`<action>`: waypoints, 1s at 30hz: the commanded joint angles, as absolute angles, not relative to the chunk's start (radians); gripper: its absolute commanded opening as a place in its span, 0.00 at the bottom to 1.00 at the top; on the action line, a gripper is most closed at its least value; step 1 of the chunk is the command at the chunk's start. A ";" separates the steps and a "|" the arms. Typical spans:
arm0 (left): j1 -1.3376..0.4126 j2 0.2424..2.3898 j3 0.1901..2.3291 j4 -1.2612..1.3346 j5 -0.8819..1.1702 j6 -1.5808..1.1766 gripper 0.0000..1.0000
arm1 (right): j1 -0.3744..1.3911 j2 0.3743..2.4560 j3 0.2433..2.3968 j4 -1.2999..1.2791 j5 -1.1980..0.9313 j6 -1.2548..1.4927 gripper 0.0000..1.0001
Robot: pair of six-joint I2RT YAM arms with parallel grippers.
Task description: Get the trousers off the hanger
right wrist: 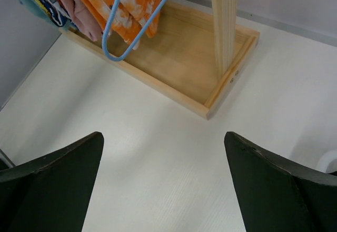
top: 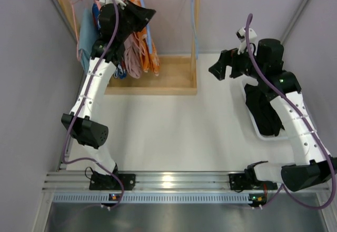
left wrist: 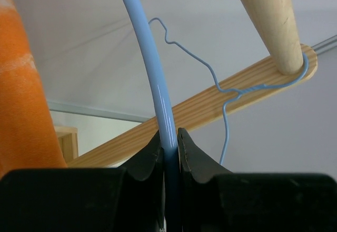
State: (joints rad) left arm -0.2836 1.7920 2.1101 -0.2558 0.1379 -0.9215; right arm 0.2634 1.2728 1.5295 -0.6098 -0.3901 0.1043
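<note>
Top cam overhead, L wrist close on hanger (left wrist: 160,90), R wrist toward rack (right wrist: 179,66)

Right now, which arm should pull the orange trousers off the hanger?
Probably the right arm: the right pincer is open, empty and facing the orange trousers, while the left pincer is shut on the blue hanger, likely needed to steady it.

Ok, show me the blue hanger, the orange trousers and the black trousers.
blue hanger (left wrist: 154,63): left wrist view, on its thick curved bar.
orange trousers (right wrist: 139,3): right wrist view, on the hanging cloth.
black trousers (top: 262,115): top external view, middle of the dark heap.
</note>
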 commanded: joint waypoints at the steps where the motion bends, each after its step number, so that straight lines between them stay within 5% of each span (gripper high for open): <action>1: -0.282 1.766 2.224 -0.029 0.219 -0.900 0.00 | 0.252 1.233 1.519 -0.565 -0.397 0.084 0.99; 30: -0.341 1.611 2.000 0.442 0.348 -1.009 0.00 | 0.252 1.213 1.486 -0.555 -0.399 0.081 0.99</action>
